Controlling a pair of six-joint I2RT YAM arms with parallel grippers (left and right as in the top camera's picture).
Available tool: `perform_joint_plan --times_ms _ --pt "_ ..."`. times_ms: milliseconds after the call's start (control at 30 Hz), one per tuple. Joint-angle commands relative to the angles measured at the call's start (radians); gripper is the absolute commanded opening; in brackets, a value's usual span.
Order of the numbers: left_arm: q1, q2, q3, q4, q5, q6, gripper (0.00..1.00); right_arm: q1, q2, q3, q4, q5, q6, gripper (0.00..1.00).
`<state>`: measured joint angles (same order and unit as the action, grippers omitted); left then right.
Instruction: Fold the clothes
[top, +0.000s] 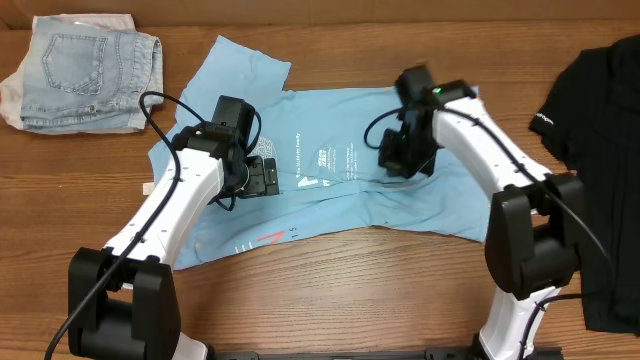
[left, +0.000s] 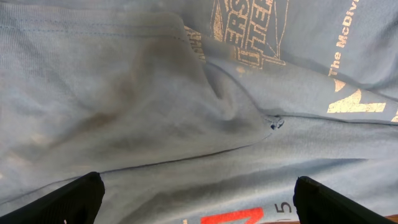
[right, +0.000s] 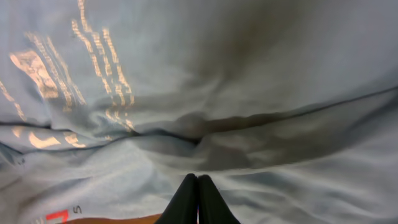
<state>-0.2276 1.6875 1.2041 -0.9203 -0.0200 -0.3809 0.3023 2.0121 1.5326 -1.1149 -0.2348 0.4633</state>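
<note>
Blue shirt (top: 330, 195): spread print-up across the middle of the worktop (top: 350, 290), under both arms. It is rumpled and not yet squared into a fold.
Black shirt (top: 600, 150): at the right edge, apart from the blue one, with neither arm on it.
Shorts (top: 80, 70): far left corner, well clear.
Left fingers (left: 78, 196): wide apart and low over the shirt's left part beside the print, with nothing between them.
Right fingers (right: 189, 205): pressed together with no gap, tips at a raised crease on the shirt's right part. Whether cloth is nipped between them cannot be told.
Step in hand: probably taking hold at two points for a fold.
Doing it well: bring the left fingers down astride a ridge or edge and close on one layer only. Check that the right pinch really has fabric. Then lift both sides evenly and carry them the same way so the fold line runs straight.
Risk: a shallow pinch slipping off, or dragging the whole shirt.
</note>
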Motion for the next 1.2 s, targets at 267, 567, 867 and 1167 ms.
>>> perform_joint_plan --times_ms 267,567,867,1167 --pt "0.004 0.01 0.01 -0.021 -0.006 0.026 1.0 0.07 0.012 -0.16 0.115 -0.017 0.087 0.04" --pt "0.005 0.01 0.01 -0.018 -0.006 0.026 1.0 0.069 0.012 -0.172 0.142 -0.017 0.088 0.04" --pt "0.005 0.01 0.01 -0.013 -0.006 0.026 1.0 0.069 0.012 -0.172 0.251 -0.017 0.088 0.04" --pt "0.005 0.01 0.01 -0.003 -0.006 0.026 1.0 0.069 0.012 -0.172 0.378 -0.016 0.087 0.06"
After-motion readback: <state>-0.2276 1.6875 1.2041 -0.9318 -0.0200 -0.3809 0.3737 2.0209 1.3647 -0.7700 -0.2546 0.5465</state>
